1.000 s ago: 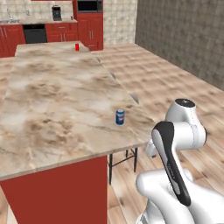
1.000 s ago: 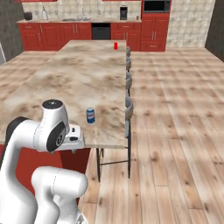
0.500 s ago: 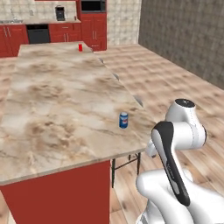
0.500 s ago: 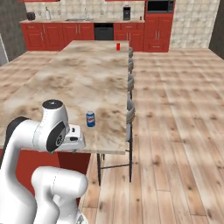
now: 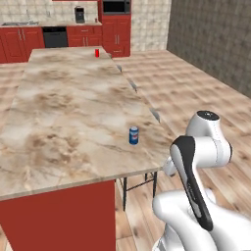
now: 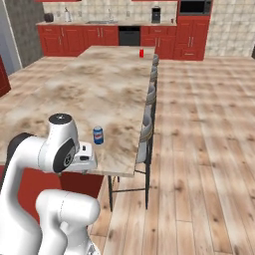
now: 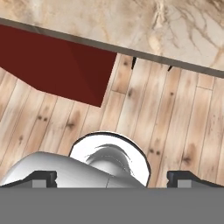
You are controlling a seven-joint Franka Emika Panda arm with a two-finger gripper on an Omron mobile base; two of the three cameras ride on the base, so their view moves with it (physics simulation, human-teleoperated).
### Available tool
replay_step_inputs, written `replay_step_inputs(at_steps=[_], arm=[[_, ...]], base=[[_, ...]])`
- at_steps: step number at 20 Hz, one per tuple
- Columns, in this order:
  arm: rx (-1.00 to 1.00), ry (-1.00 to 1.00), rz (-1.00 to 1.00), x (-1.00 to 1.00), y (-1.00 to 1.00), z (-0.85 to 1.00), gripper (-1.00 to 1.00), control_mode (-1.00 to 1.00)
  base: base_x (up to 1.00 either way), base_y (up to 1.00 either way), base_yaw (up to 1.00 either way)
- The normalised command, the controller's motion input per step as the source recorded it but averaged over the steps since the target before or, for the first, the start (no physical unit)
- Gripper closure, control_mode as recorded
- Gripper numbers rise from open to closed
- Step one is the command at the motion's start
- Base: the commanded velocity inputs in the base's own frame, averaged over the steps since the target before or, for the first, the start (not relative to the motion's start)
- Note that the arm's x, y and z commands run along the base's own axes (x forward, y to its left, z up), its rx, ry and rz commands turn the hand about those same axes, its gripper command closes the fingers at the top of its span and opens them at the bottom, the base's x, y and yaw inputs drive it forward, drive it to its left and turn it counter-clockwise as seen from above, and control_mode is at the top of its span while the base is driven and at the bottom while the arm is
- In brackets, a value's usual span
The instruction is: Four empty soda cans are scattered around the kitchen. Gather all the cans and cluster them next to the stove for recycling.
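Arm folded low at the near end of the island, hand held above counter height, just off the near (image 5: 73, 112) edge; hand view looks down at wood plank floor (image 7: 144, 118), the red island side panel (image 7: 57, 70) and the marble overhang above it. Fingers (image 7: 41, 178) sit at the bottom corners of the hand view, spread wide apart, nothing between them. Blue soda can (image 5: 134, 136) stands upright on the marble counter near its near-right corner, close to the edge, apart from the arm; in the right base view the same blue can (image 6: 98, 135) is just beyond the arm's hand. Stools (image 6: 148, 124) line the island's right side. Bright red can (image 5: 97, 53) stands upright at the far end of the counter, well apart from the blue one. Beyond it, red cabinets (image 6: 64, 40) along the back wall, a black dishwasher panel (image 5: 55, 37), tan tiled wall.
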Motion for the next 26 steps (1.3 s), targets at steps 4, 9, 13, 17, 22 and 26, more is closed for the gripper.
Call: replay_step_inputs(at_steps=[4,9,13,17,22,26], arm=[[0.0,0.0,0.0,0.0,0.0,0.0,-1.0,1.0],[0.01,0.0,0.0,0.15,0.01,0.45,-1.0,-1.0],[0.01,0.0,0.0,0.3,0.03,0.71,-1.0,-1.0],[0.04,0.0,0.0,0.4,-0.04,0.7,-1.0,-1.0],[0.01,0.03,0.0,0.68,0.07,0.38,-1.0,-1.0],[0.0,0.0,0.0,0.84,0.2,0.02,-1.0,-1.0]], base=[[0.2,-0.09,0.02],[0.08,-0.01,0.0],[0.0,0.0,0.0],[0.0,0.0,0.0],[0.0,0.0,0.0],[0.0,0.0,0.0]])
